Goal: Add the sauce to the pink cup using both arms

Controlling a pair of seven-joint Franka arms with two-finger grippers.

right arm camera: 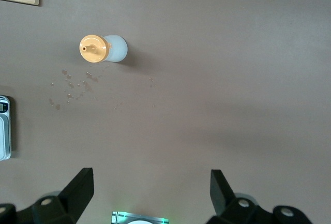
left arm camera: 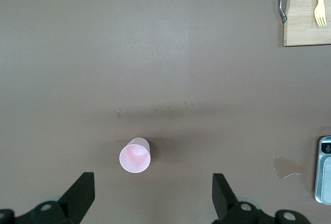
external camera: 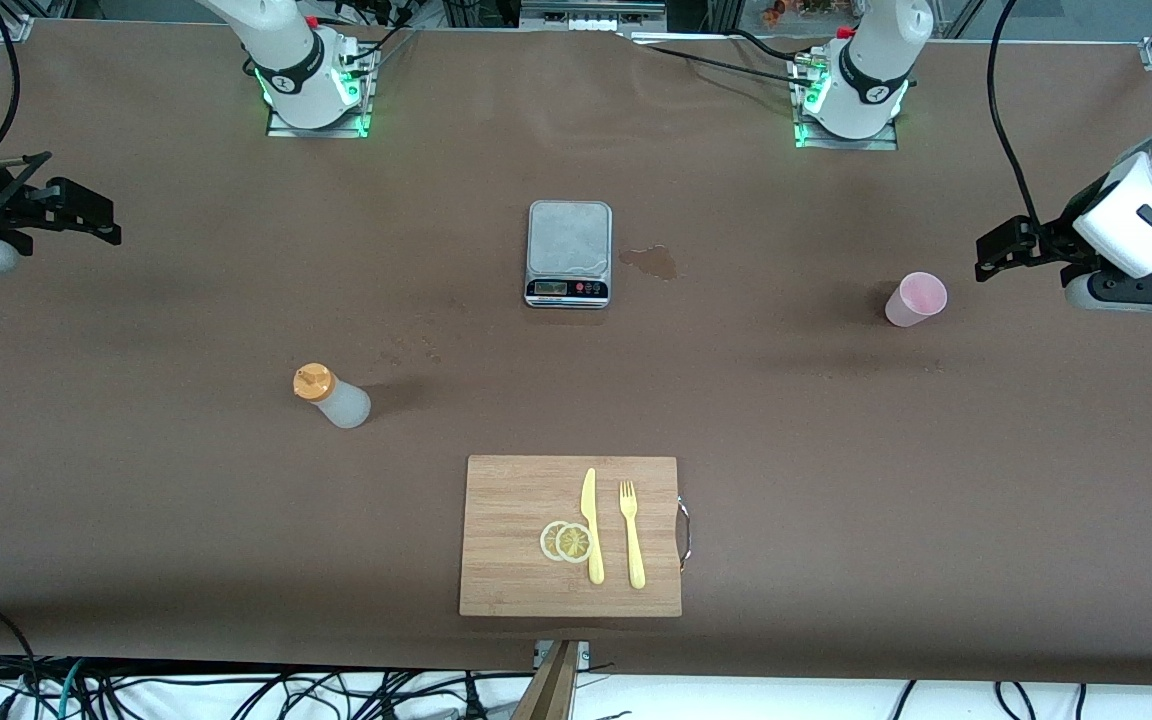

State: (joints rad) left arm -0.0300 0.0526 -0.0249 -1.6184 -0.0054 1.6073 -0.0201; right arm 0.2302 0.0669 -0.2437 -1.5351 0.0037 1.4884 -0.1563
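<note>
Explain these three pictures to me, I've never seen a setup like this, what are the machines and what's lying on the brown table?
These are two white jointed robot arms bolted along one edge of the table. The big picture comes from a high camera facing them; the other two come from cameras on each arm's wrist, looking down past its black fingers.

The left gripper hangs open beside the small translucent pale-pink plastic cup, holding nothing. The right gripper hangs open at the right arm's end of the table, also empty.

On the table stand the whitish squeeze bottle with an orange cap, a steel-topped kitchen scale with a small wet stain beside it, and, nearest the front camera, a wooden cutting board carrying two lemon slices, a yellow plastic knife and a yellow plastic fork.
</note>
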